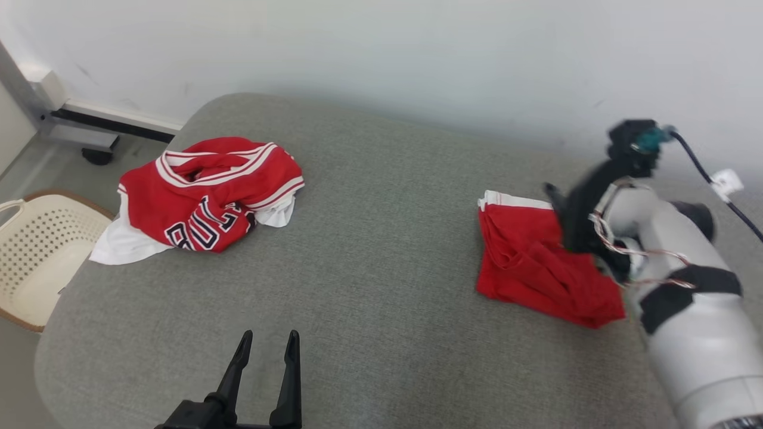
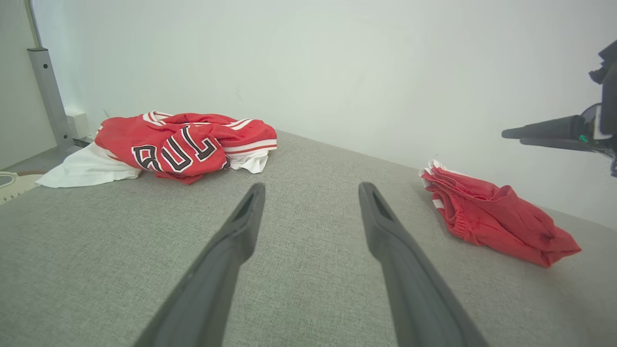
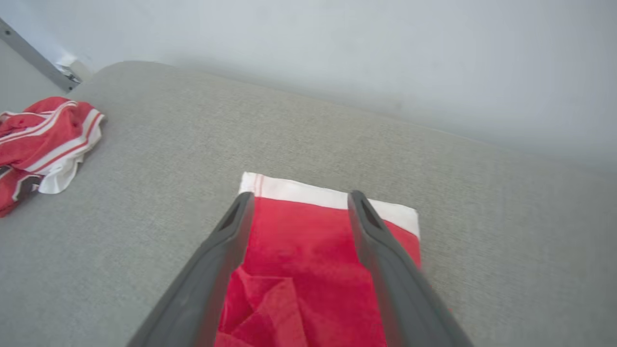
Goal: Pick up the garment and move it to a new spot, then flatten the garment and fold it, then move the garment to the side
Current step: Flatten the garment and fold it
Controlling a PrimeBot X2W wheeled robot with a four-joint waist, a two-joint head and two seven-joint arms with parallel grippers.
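Note:
The garment (image 1: 536, 262) is a red piece with a white band, folded in a loose bundle on the right of the grey padded surface (image 1: 387, 250). In the left wrist view the garment (image 2: 491, 219) lies flat on the pad with nothing gripping it. My right gripper (image 1: 557, 199) is moving fast well above it, blurred. In the right wrist view my right gripper (image 3: 296, 195) is open, fingers apart above the red cloth (image 3: 308, 260), with nothing between them. My left gripper (image 1: 269, 336) is open near the front edge, fingers (image 2: 241, 231) spread over bare pad.
A crumpled red jersey (image 1: 208, 190) with white trim and dark lettering lies at the back left of the pad. A perforated cream basket (image 1: 36, 250) stands on the floor to the left. A pale wall runs close behind the pad.

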